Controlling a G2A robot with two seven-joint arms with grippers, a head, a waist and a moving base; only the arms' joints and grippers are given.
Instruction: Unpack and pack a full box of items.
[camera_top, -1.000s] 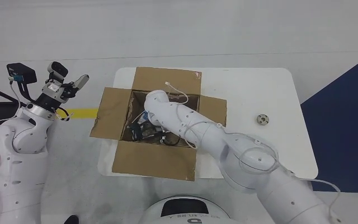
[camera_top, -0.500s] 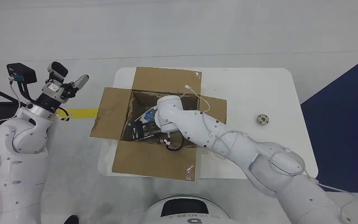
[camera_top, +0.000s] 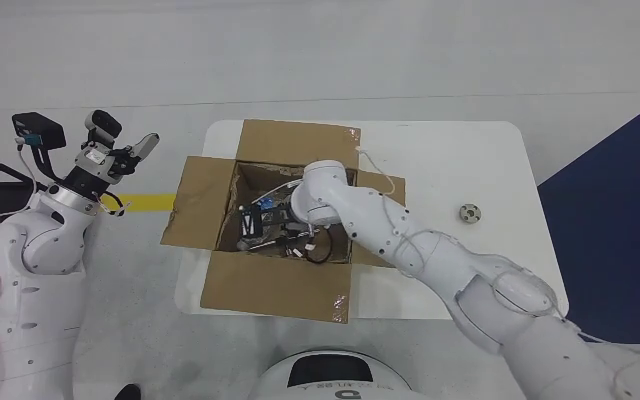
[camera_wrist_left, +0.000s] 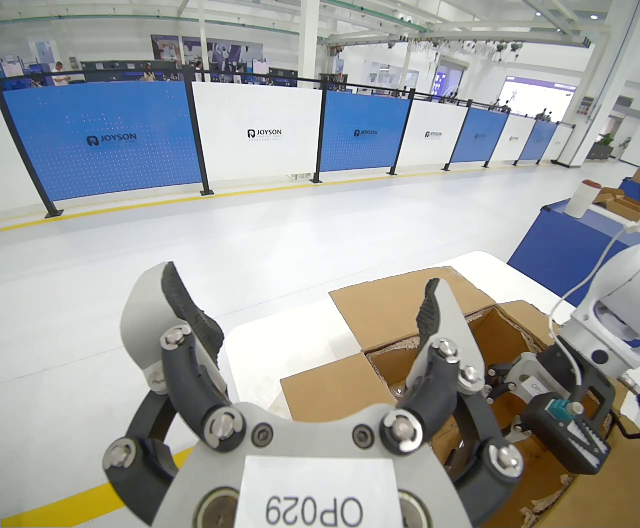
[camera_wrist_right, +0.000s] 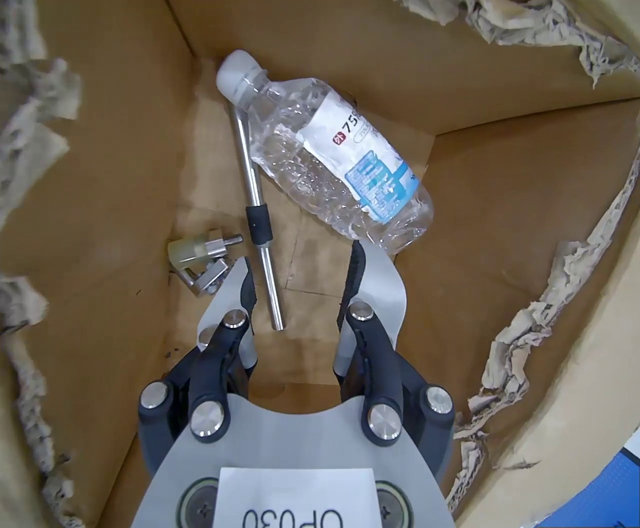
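Cardboard box (camera_top: 300, 145) stands open on the table (camera_top: 450, 200). On its floor lie a metal rod (camera_wrist_right: 257, 210), a plastic bottle (camera_wrist_right: 340, 185) and a small fitting (camera_wrist_right: 200, 260). The right gripper (camera_wrist_right: 300, 275) is empty, its jaws moderately apart astride the rod's near end.

Risk: a grip this close to the end may let the rod pivot or slip, and a finger may catch the fitting.

The left gripper (camera_wrist_left: 302, 290) is wide open, off the table's side.

Change: the right arm has risen a little, turned and opened its gripper. The left arm is unchanged.
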